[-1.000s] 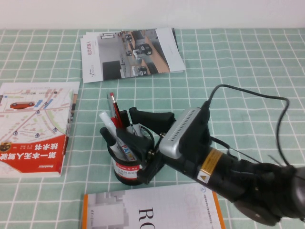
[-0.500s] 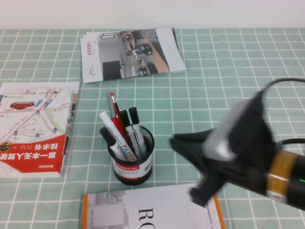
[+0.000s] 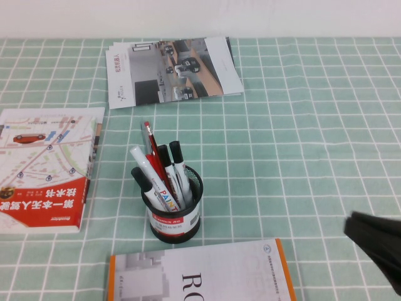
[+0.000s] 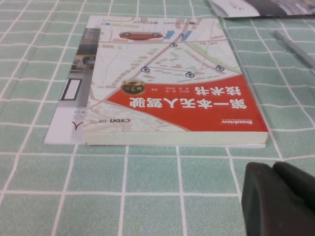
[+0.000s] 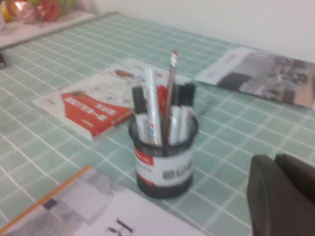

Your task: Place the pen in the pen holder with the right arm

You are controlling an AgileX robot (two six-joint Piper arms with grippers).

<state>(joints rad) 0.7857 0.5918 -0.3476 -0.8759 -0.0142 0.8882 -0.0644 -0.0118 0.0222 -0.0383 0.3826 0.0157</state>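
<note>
The pen (image 3: 156, 183), a thick white marker with coloured lettering, stands tilted in the black mesh pen holder (image 3: 176, 224) among black-capped markers and a red pencil. It also shows in the right wrist view (image 5: 152, 109), inside the holder (image 5: 163, 166). My right gripper (image 3: 362, 231) is raised high over the table's front right, well away from the holder, fingers together and empty; the right wrist view shows it too (image 5: 276, 164). My left gripper (image 4: 273, 171) is shut and empty, held above the table near the red book's front edge; it is outside the high view.
A red-and-white map book (image 3: 45, 168) lies to the left of the holder and also shows in the left wrist view (image 4: 172, 93). A brochure (image 3: 170, 69) lies at the back. An orange-edged book (image 3: 200, 276) lies in front of the holder.
My right arm has let go of the pen in the holder and pulled back to the front right, almost out of the high view. The pen stays in the holder.
</note>
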